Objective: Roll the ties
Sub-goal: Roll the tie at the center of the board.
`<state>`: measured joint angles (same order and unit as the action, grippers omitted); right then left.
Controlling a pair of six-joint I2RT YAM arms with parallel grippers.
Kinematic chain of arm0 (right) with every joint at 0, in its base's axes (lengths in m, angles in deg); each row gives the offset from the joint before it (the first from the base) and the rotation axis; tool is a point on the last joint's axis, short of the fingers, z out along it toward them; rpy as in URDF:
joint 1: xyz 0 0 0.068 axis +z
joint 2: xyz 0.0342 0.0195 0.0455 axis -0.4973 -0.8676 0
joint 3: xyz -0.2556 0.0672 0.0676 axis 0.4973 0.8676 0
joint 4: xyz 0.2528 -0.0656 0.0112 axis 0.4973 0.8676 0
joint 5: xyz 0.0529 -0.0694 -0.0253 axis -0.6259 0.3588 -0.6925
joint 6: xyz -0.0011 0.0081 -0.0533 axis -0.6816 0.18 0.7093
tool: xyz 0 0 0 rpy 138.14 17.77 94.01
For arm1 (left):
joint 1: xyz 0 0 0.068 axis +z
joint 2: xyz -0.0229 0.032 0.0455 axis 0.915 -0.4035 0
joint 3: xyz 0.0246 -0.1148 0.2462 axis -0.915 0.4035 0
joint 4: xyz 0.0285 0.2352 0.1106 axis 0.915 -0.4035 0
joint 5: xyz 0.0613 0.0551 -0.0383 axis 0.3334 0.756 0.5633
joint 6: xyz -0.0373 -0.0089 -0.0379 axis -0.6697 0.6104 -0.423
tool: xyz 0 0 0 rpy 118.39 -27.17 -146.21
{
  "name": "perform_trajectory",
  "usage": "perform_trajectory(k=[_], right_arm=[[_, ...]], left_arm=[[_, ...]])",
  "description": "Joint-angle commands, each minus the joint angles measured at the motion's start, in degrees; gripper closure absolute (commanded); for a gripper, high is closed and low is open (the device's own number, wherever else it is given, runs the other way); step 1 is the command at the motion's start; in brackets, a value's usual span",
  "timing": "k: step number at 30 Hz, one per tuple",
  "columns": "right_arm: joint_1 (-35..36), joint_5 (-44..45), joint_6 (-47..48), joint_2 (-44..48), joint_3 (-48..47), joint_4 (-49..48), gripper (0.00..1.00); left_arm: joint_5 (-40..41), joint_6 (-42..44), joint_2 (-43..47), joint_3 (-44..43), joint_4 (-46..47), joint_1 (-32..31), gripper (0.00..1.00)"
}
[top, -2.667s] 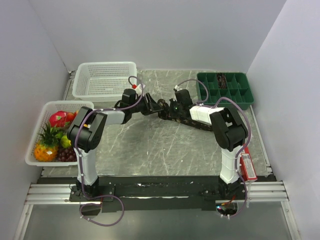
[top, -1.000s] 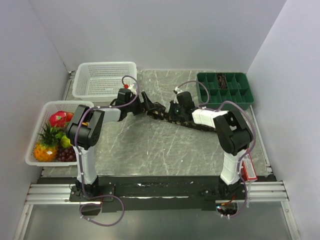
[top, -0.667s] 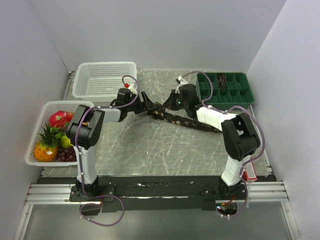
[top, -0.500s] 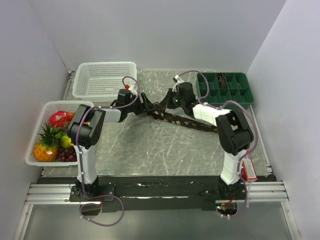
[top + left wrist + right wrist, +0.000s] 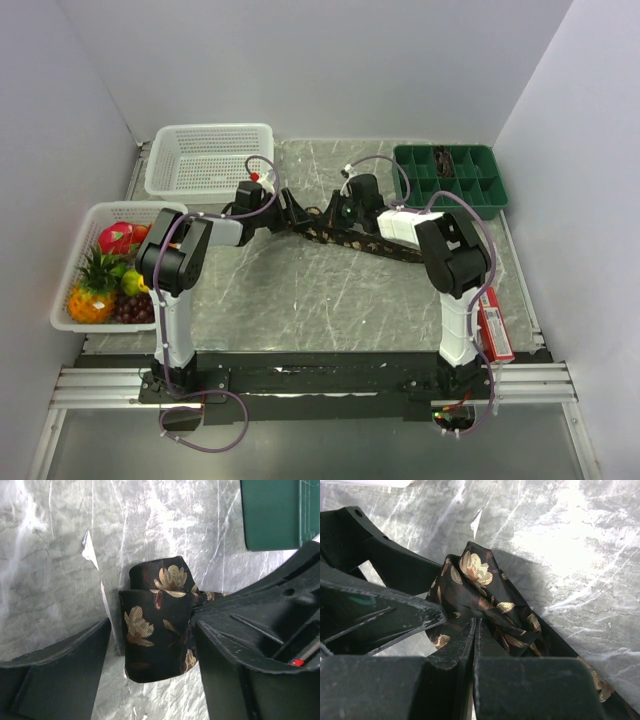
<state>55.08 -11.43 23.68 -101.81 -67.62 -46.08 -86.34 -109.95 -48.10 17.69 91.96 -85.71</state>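
- Left gripper [image 5: 152, 630]: jaws partly open around the rolled end of the tie [image 5: 157, 640] (dark cloth, gold flowers). One finger [image 5: 235, 650] touches the roll; the other stands just clear.
- Right gripper [image 5: 476, 624]: jaws closed, tips against the tie's folds. Whether they pinch cloth cannot be told.
- The tie lies mid-table [image 5: 50, 555]; the right arm partly hides its unrolled length.

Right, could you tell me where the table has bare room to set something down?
The near half of the table, between the tie and the arm bases, is bare. So is the back strip between the white basket and the green tray. It is crowded mid-table, where the left gripper and right gripper meet at the tie.
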Motion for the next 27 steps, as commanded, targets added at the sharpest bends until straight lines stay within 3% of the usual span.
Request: perform_trajectory(k=[1, 8, 12, 16, 17, 20, 23, 27], right_arm=[[0.4, 0.2, -0.8, -2.9, -2.1, 0.0, 1.00], [0.5, 0.6, -1.0, -4.8, -2.8, 0.6, 1.00], [0.6, 0.3, -1.3, -5.1, -3.1, 0.5, 1.00], [0.5, -0.4, -1.0, -4.8, -3.2, 0.6, 1.00], [0.5, -0.3, -0.9, -4.4, -3.2, 0.7, 1.00], [0.5, -0.6, -0.3, -3.0, -2.6, 0.3, 1.00], [0.1, 2.7, 1.1, 0.1, -1.7, 0.2, 1.00], [-2.8, 5.1, 0.6, 2.6, -1.6, -1.8, 1.00]], left_arm=[[-0.7, -0.2, -0.2, 1.0, 3.5, 0.1, 0.24], [-2.8, -3.0, -1.5, 4.5, 10.7, 0.1, 0.30], [-3.9, -4.5, -3.4, 4.7, 13.5, 0.0, 0.49], [-3.3, -5.7, -4.6, 4.9, 15.6, 0.0, 0.57], [-3.1, -6.0, -4.8, 5.3, 16.3, 0.0, 0.68], [-2.5, -6.6, -4.8, 5.8, 17.6, 0.0, 0.86], [-2.5, -6.2, -4.9, 5.7, 17.1, 0.0, 0.94], [-3.1, -5.2, -4.8, 5.3, 16.0, 0.0, 0.96]])
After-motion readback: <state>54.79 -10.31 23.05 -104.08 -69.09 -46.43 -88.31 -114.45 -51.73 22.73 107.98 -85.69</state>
